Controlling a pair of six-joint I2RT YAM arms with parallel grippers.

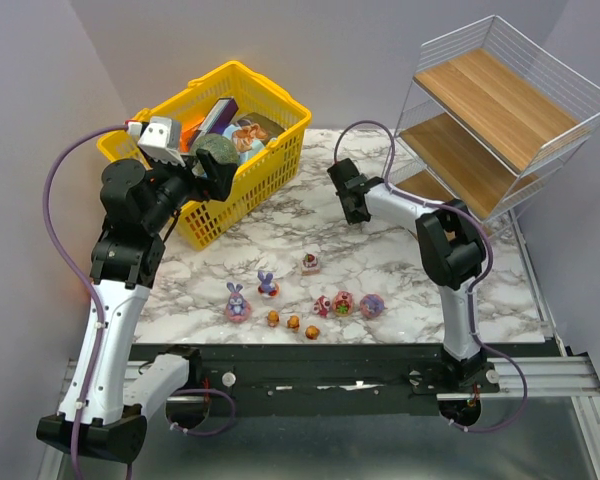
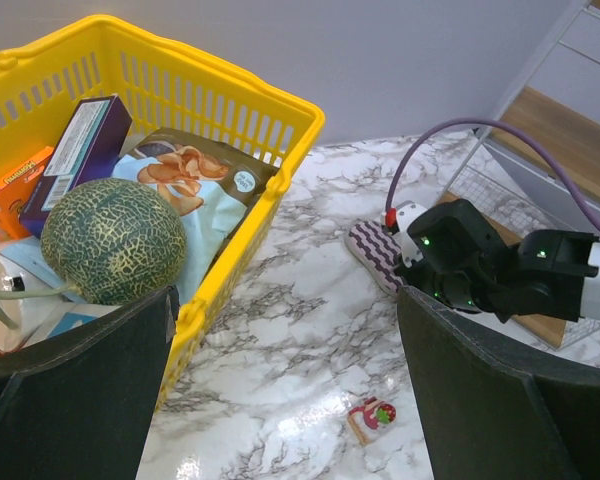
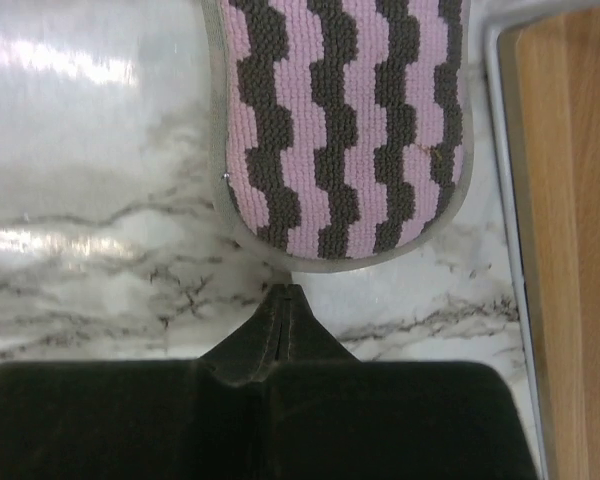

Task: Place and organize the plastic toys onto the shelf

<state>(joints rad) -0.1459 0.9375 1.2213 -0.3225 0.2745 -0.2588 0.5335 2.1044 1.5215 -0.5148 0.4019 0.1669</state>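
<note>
Nine small plastic toys stand on the marble table near the front. Two purple bunnies [image 1: 237, 300] [image 1: 267, 284] are on the left, three tiny orange bears [image 1: 293, 322] lie in front, and rounded pink ones [image 1: 344, 301] are on the right. One pink and red toy [image 1: 311, 263] stands apart and also shows in the left wrist view [image 2: 372, 417]. The white wire shelf [image 1: 500, 110] with wooden boards stands at the back right, bare. My left gripper [image 1: 212, 180] [image 2: 290, 400] is open and empty, high beside the basket. My right gripper [image 1: 348, 190] [image 3: 287, 297] is shut and empty, low over the table.
A yellow basket [image 1: 270, 175] holding a melon [image 2: 115, 240], boxes and packets stands at the back left. A purple zigzag pad [image 3: 340, 120] [image 2: 372, 250] lies just ahead of my right fingertips. The shelf's bottom board [image 3: 570, 200] is to its right.
</note>
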